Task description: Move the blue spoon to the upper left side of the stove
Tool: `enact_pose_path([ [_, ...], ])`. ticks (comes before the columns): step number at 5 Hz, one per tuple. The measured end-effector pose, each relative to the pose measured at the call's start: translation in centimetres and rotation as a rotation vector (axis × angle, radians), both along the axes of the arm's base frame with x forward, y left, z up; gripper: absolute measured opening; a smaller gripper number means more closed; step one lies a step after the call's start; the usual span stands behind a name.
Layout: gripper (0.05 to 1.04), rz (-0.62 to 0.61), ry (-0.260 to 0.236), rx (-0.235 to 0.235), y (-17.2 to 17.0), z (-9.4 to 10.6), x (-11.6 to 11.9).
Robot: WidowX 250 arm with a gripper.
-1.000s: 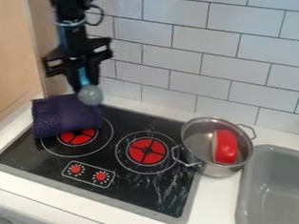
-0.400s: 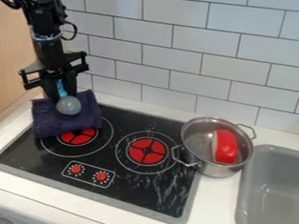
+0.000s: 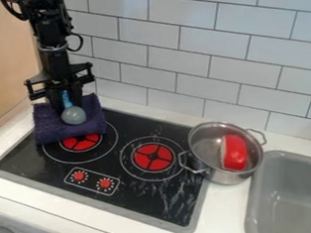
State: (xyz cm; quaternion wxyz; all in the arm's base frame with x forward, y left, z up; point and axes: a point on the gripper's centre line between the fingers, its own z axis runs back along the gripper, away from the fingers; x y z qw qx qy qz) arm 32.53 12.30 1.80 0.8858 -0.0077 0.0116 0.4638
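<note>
- blue spoon hangs bowl-end down over the stove's far left corner, likely for a low set-down
- tool clamped on spoon handle, probably to keep the bowl end free
- knobs along near edge, out of the way
- pot at right edge, red bowl inside; no obstacle
- purple cloth under spoon, covers target corner, may cushion or tilt it

The stove sits in my worktop, with the tiled wall behind it. On its back left corner I have the cloth, reaching the left burner. The knobs lie at its front, left of centre. At its right edge stands the pot, the bowl inside; the sink is to its right.
</note>
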Motion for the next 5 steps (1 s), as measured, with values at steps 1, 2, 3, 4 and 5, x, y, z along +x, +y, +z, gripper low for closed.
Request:
enact_pose_path([
  [1, 0.667, 0.011, 0.021, -0.002, 0.0, 0.0, 0.0],
  [2, 0.961, 0.024, 0.019, 0.009, 0.2, 0.0, 0.1],
  [3, 1.012, 0.021, 0.019, 0.009, 0.0, 0.0, 0.1],
  [4, 1.004, 0.005, 0.012, 0.014, -0.1, 0.0, 0.3],
  [5, 0.996, -0.027, -0.036, 0.039, -0.1, 1.5, 0.7],
])
